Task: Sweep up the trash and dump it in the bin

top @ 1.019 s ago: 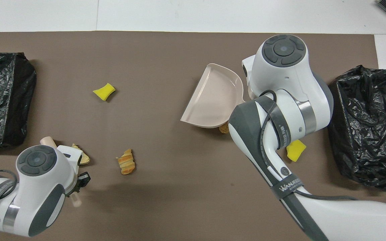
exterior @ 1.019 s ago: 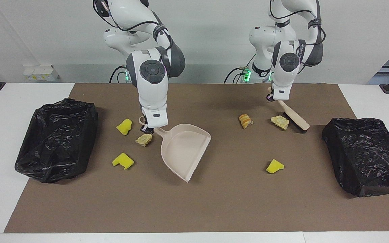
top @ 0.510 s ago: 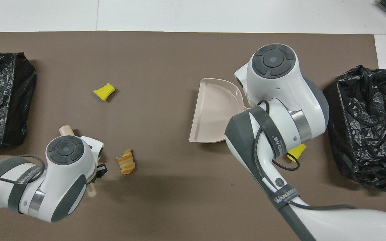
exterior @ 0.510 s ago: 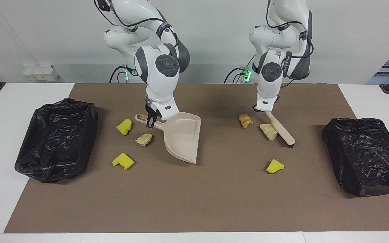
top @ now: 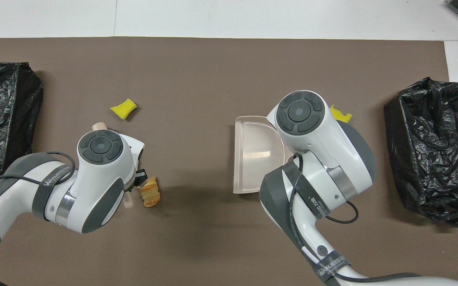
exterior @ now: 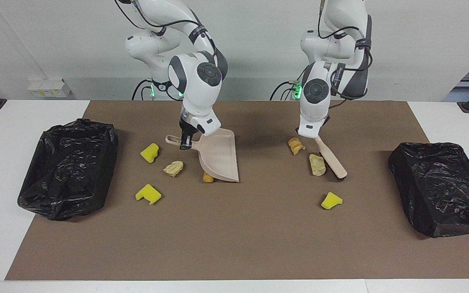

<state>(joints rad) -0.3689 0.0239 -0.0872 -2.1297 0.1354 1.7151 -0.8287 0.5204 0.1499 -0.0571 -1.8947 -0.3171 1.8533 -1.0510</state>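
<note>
Right now the right gripper [exterior: 185,143] is clamped on the handle of a beige dustpan [exterior: 219,156], which it holds tilted over the middle of the brown mat [exterior: 234,236], its mouth edge clear of the mat. A small golden-brown pastry bit [exterior: 207,177] lies on the mat below the pan. In the overhead view the dustpan [top: 257,153] shows beside the arm's wrist, and its inside looks bare.

Over toward the left arm's end, the left gripper [exterior: 313,135] grips the handle of a small wooden brush [exterior: 332,159], which slants down with its head on the mat. A tan bread chunk [exterior: 317,165] lies just beside the brush head, touching or nearly so. A small croissant [exterior: 295,145] lies close by, nearer to the robots, and shows in the overhead view as the croissant [top: 149,192] right at the left wrist. A yellow sponge piece [exterior: 331,200] lies farther from the robots than the brush.

Toward the right arm's end, three more scraps lie on the mat between the dustpan and a black-lined bin [exterior: 69,169]: a yellow sponge chunk [exterior: 150,152], a pale pastry piece [exterior: 173,168] and a second yellow sponge [exterior: 148,193], the last farthest from the robots. Another black-lined bin [exterior: 442,187] stands at the left arm's end of the table, well apart from the brush.
</note>
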